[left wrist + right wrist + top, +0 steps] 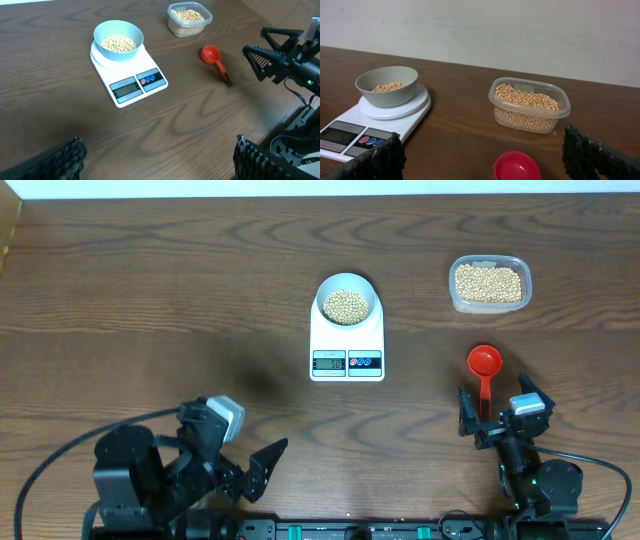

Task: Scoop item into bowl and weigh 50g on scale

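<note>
The pale bowl holds tan beans and stands on the white scale at the table's middle; its display shows about 50. The bowl and scale also show in the left wrist view, and the bowl and scale in the right wrist view. A red scoop lies empty on the table, its handle lying below the open fingers of my right gripper. My left gripper is open and empty at the front left.
A clear plastic tub full of beans stands at the back right, behind the scoop. It also shows in the right wrist view and the left wrist view. Both arm bases sit along the front edge.
</note>
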